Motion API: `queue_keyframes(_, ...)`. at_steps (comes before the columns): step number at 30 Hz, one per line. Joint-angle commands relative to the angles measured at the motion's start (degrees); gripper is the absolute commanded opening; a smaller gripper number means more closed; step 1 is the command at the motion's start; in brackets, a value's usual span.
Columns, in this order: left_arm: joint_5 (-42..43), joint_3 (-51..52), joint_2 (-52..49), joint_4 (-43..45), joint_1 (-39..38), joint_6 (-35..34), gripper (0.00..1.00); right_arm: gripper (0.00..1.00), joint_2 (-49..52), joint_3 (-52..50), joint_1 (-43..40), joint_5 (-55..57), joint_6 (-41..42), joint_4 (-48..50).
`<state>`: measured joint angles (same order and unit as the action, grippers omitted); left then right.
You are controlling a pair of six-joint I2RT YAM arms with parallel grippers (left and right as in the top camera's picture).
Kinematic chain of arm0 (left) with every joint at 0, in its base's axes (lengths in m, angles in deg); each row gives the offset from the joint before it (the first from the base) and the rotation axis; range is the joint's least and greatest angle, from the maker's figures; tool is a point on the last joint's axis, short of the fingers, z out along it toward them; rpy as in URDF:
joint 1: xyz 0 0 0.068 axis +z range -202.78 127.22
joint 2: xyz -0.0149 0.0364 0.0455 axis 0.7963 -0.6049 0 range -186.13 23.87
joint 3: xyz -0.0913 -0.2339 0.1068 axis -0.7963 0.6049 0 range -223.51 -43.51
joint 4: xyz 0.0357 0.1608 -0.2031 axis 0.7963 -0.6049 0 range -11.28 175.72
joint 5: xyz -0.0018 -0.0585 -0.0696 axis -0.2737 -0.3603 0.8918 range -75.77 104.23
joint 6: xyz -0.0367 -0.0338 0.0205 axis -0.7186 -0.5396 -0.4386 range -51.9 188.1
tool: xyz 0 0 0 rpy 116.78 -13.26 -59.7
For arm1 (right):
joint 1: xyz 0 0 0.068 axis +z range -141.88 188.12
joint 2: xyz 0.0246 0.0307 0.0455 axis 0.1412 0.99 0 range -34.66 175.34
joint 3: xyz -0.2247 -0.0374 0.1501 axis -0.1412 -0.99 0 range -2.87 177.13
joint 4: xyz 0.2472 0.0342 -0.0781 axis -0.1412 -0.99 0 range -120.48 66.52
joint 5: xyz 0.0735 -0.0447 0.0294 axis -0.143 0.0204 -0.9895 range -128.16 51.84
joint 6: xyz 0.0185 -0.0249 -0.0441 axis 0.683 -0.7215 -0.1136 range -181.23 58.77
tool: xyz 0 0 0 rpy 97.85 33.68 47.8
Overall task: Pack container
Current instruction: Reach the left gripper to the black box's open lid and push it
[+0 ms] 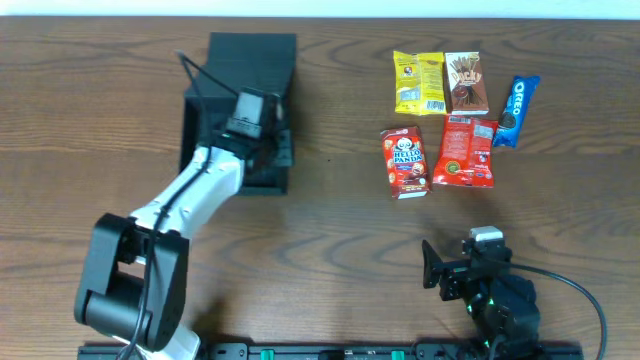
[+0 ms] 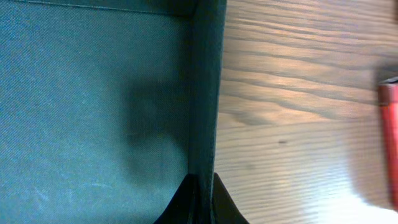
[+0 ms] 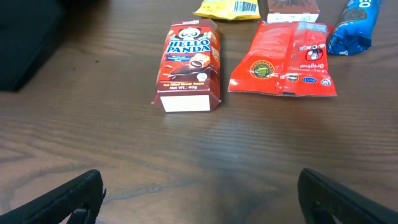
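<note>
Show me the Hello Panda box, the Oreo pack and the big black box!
Hello Panda box (image 3: pixel 188 65): right wrist view, its front face.
Oreo pack (image 1: pixel 517 110): overhead view, middle of the blue wrapper.
Black box (image 1: pixel 252 60): overhead view, its bare far end.

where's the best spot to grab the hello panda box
Pinch the Hello Panda box across its two long side edges, coming straight down from above. It lies flat, face up, so those narrow sides are the only opposing faces to grip. The red packet beside it sits slightly apart, which should leave finger room.
</note>
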<state>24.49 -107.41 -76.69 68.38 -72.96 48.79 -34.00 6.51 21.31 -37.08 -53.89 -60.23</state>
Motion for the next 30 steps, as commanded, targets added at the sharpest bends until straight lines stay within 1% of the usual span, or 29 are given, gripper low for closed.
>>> queue_keyframes(1,-0.55,-1.18,-0.39,1.18,-2.58,-9.7,0.06,0.99,-0.35,-0.55,-0.48,0.17,-0.57,-0.13)
queue_keyframes(3,-1.77,-1.18,-0.42,2.01,-4.55,-13.05,0.06,0.99,-0.35,-0.57,-0.48,0.17,-0.57,-0.13)
queue_keyframes(11,-4.76,-1.18,-0.79,3.76,-12.02,-13.07,0.06,0.99,-0.35,-0.57,-0.48,0.15,-0.57,-0.13)
queue_keyframes(16,-4.7,-1.18,-3.72,5.4,-15.69,-13.11,0.06,0.99,-0.35,-0.57,-0.48,0.17,-0.57,-0.13)
queue_keyframes(20,-3.43,-1.2,-5.2,6.51,-16.39,-16.06,0.06,0.99,-0.35,-0.57,-0.48,0.15,-0.57,-0.13)
queue_keyframes(22,-2.67,-1.55,-5.18,7.8,-16.41,-16.06,0.06,0.99,-0.35,-0.57,-0.48,0.17,-0.57,-0.13)
queue_keyframes(30,-2.78,-5.33,-5.18,7.52,-17.35,-16.09,0.06,0.99,-0.35,-0.57,-0.48,0.17,-0.57,-0.13)
